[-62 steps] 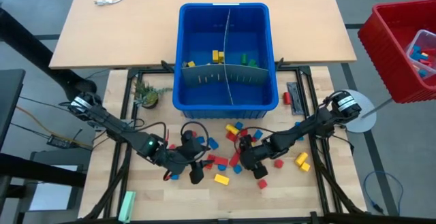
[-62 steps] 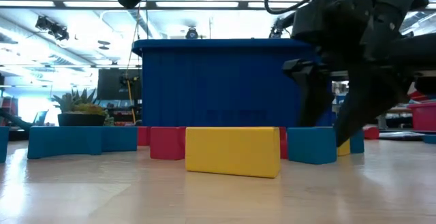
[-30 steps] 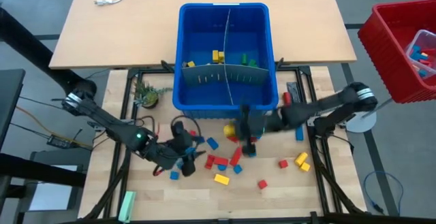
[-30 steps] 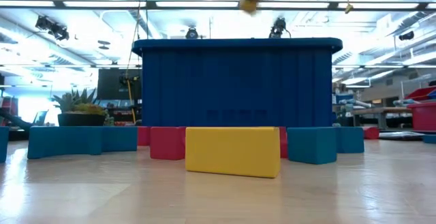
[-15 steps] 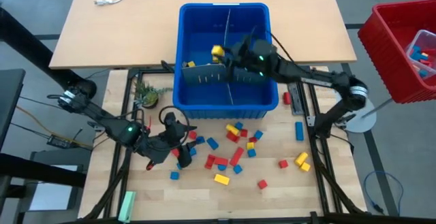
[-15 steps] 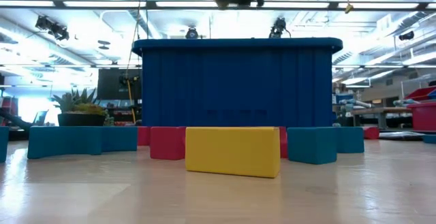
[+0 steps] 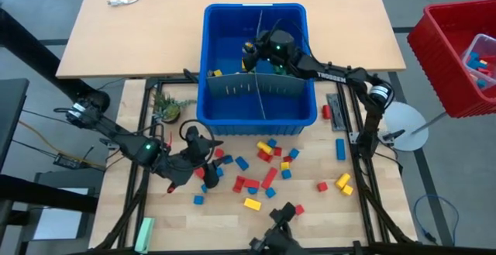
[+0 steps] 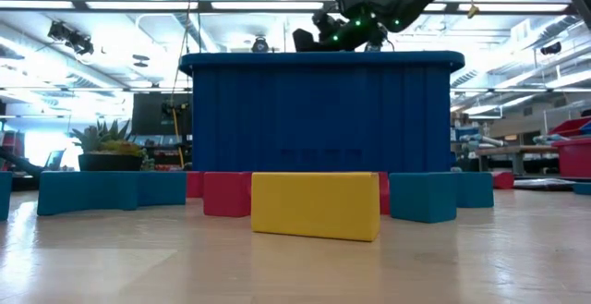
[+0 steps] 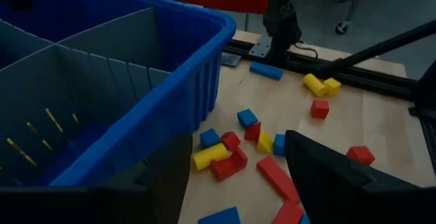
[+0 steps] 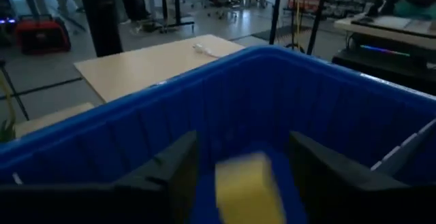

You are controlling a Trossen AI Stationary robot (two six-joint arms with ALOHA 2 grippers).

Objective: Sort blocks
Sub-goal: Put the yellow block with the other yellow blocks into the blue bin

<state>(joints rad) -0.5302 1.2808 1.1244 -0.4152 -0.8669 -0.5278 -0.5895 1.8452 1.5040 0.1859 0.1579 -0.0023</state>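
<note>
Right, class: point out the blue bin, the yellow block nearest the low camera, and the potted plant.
blue bin (image 7: 260, 117): high view, on its near outer wall.
yellow block (image 8: 315, 206): low view, middle of its front face.
potted plant (image 7: 167, 109): high view, on its leaves, left of the bin.

Right end effector (image 10: 240, 176) over the blue bin (image 10: 136, 135), looking into it. Two dark fingers (image 10: 170, 173) spread apart. A yellow block (image 10: 246, 186), blurred, sits between them without touching either; bin floor behind it. Past the bin's far wall: a pale worktop (image 10: 146, 64) carrying a white cable (image 10: 203, 48). Room beyond shows desks and stands.
</note>
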